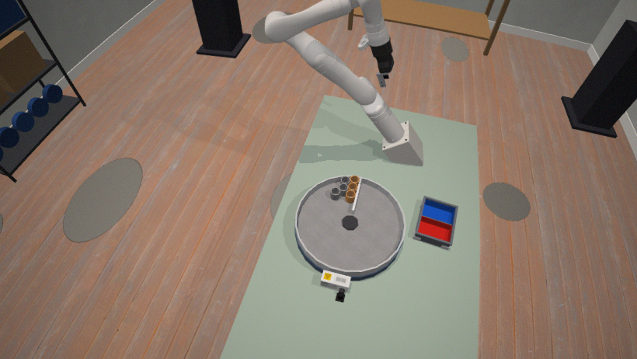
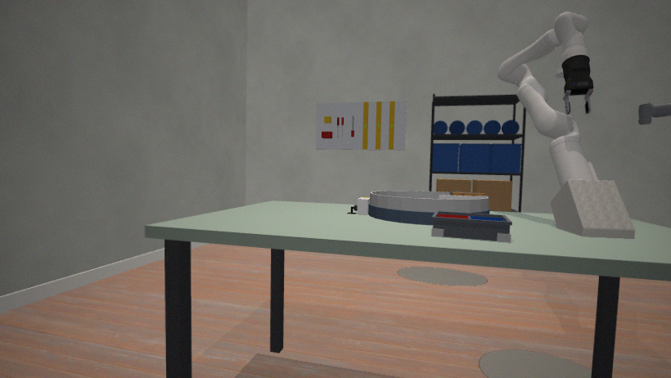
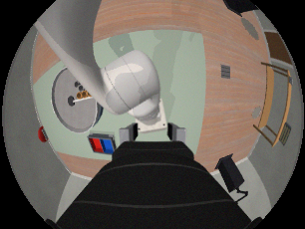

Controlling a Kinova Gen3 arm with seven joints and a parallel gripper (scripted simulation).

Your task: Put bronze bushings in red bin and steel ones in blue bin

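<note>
i hold the end effector (image 2: 577, 104) spread and empty high above the surface (image 2: 281, 225) because the bushings (image 1: 345, 188) bunch against the turntable's (image 1: 307, 249) white bar (image 1: 356, 194).

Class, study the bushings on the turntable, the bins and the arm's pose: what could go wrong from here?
1. The bushings are packed together against the white bar, bronze touching steel, so open fingers may knock a neighbour or pinch two.
2. The red bin and blue bin share one tray, so a slightly off drop could land in the wrong colour.
3. The end effector hangs open high above the base, a long reach toward the turntable.
</note>
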